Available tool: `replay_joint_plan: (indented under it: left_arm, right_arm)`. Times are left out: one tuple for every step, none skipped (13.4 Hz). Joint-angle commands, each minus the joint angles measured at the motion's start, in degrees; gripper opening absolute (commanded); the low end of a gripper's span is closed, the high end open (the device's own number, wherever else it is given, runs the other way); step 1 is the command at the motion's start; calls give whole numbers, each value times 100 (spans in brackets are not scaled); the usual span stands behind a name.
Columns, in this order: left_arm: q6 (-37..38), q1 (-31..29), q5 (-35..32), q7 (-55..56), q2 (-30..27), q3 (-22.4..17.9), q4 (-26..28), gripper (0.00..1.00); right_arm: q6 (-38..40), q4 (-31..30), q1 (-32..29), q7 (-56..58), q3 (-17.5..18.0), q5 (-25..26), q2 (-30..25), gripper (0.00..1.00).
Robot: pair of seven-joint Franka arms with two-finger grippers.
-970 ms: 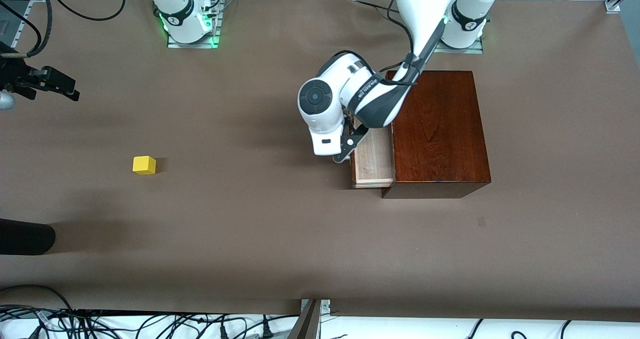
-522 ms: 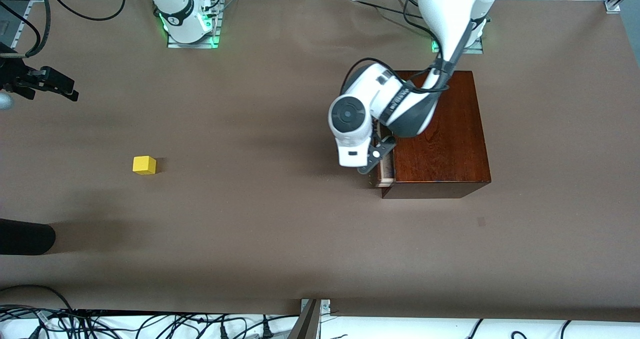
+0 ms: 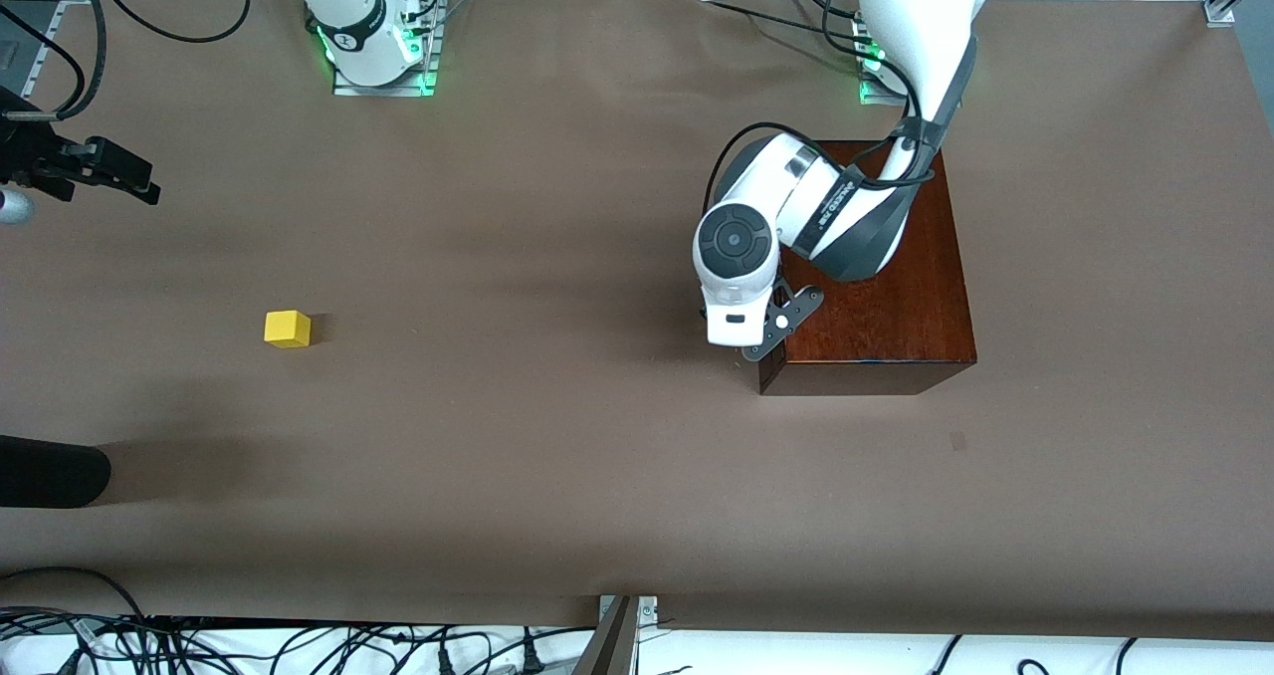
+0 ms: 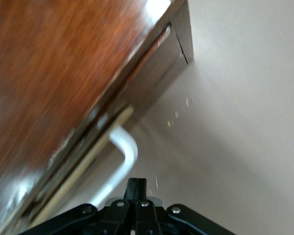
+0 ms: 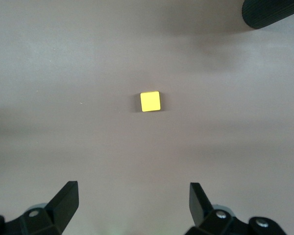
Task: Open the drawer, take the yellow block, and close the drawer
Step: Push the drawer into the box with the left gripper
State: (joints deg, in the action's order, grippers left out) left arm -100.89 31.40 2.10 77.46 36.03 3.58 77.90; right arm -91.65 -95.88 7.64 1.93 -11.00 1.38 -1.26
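Lighting's pretty even and bright overhead, with soft blurry shadows on the table (image 3: 557, 456) beside the wooden box (image 3: 876, 287). Left wrist view is smeared with motion blur, and there's white glare on the box's glossy top.

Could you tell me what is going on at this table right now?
The left gripper, shut, is at the front of the wooden box, beside the white handle of the drawer, which looks pushed in. The yellow block sits out on the table toward the right arm's end. The right gripper hangs open above it, holding nothing.
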Motion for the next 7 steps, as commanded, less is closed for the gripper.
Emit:
replay_joint_plan:
  left_arm:
    - [237, -204, 579, -46, -710, 212, 173, 45]
    - [324, -379, 668, -73, -851, 361, 173, 47]
    - [412, -546, 764, -99, -992, 441, 182, 64]
    - [456, -669, 782, -134, -1167, 511, 208, 100]
    - [552, -827, 783, -335, -1325, 556, 217, 100]
    - [701, -950, 800, -667, -1466, 573, 234, 100]
    - [894, -1091, 800, -984, -1598, 574, 252, 100]
  right_arm:
    - [69, 104, -44, -61, 63, 91, 20, 100]
    - [69, 104, -44, -61, 63, 91, 20, 100]
    - [69, 104, -44, -52, 63, 99, 20, 100]
    - [69, 104, -44, -52, 63, 99, 12, 100]
    - [69, 104, -44, -52, 63, 99, 11, 100]
    - [77, 104, -44, -52, 71, 99, 11, 100]
    - [69, 104, -44, -52, 71, 99, 11, 100]
